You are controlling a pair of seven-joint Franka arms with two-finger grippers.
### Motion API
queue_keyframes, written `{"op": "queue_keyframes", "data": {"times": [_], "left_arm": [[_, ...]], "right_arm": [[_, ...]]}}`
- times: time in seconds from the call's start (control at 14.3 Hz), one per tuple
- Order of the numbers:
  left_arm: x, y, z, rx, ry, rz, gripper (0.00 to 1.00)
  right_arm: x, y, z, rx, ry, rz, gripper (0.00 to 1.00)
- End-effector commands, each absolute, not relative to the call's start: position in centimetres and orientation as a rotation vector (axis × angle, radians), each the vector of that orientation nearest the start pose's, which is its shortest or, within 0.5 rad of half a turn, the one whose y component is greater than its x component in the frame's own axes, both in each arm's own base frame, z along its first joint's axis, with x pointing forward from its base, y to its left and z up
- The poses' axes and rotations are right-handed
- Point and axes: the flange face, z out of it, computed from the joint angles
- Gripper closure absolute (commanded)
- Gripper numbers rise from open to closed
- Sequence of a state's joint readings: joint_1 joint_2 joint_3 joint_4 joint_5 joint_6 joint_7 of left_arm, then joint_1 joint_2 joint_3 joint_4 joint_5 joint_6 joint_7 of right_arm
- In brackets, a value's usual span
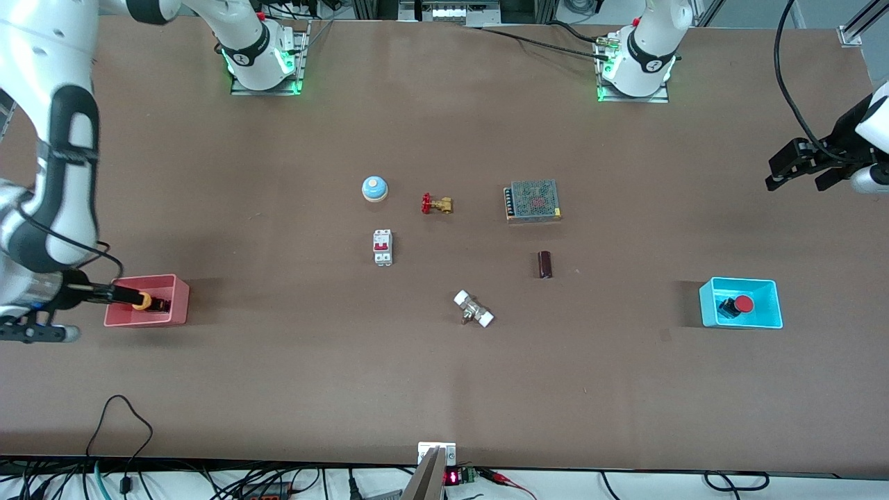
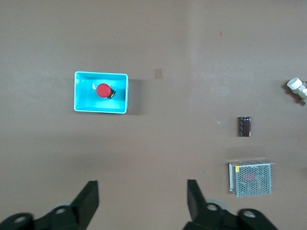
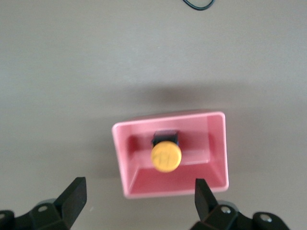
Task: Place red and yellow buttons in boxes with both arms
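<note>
The yellow button [image 1: 142,301] lies in the pink-red box [image 1: 182,298] at the right arm's end of the table; in the right wrist view the button [image 3: 165,155] rests on the floor of the box [image 3: 218,148]. My right gripper [image 1: 104,314] hangs open and empty above the box edge [image 3: 140,191]. The red button [image 1: 743,303] lies in the cyan box [image 1: 708,305] at the left arm's end; the button [image 2: 103,90] and box [image 2: 100,73] also show in the left wrist view. My left gripper [image 1: 795,186] is open and empty, high over bare table [image 2: 141,189].
Mid-table stand a blue-rimmed dome [image 1: 374,187], a red-handled brass valve [image 1: 436,204], a white circuit breaker [image 1: 383,247], a mesh power supply [image 1: 533,201], a dark cylinder [image 1: 545,264] and a white-ended fitting [image 1: 474,310]. Cables trail along the table's near edge.
</note>
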State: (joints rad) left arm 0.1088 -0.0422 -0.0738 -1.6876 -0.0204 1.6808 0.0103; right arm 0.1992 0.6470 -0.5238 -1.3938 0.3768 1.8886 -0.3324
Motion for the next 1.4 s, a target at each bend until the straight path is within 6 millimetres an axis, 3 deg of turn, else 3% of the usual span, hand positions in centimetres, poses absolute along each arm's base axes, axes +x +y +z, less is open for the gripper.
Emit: {"op": "queue_keyframes", "data": {"times": [0.0,0.28,0.56,0.7,0.98,1.12,1.19,1.33], "left_arm": [[54.2,1.9,60.5,-3.144,-0.02,0.012,0.0],[54.6,2.0,62.1,-3.146,-0.029,-0.022,0.0],[54.6,1.9,61.8,-3.147,-0.008,0.0,0.0],[54.7,1.6,61.4,-3.142,0.0,0.015,0.0],[54.6,1.8,61.3,-3.093,-0.017,0.014,0.0],[54.5,2.0,61.6,-3.094,-0.022,0.007,0.0],[54.5,2.0,61.6,-3.094,-0.022,0.007,0.0],[54.6,1.9,61.7,-3.1,-0.022,-0.001,0.0]], "right_arm": [[68.3,-11.5,41.5,-3.015,0.018,0.039,0.0],[67.3,-7.7,45.3,-2.985,-0.076,0.043,0.0],[65.9,-6.6,48.6,-2.944,-0.113,0.048,0.0],[65.8,-5.5,49.6,-2.94,-0.144,0.032,0.0],[65.3,-5.2,50.8,-2.934,-0.151,0.036,0.0],[64.9,-4.7,51.7,-3.0,-0.148,0.059,0.0],[64.9,-3.6,51.6,-3.037,-0.147,0.086,0.0],[63.5,-2.6,54.3,-3.115,-0.058,0.071,0.0]]}}
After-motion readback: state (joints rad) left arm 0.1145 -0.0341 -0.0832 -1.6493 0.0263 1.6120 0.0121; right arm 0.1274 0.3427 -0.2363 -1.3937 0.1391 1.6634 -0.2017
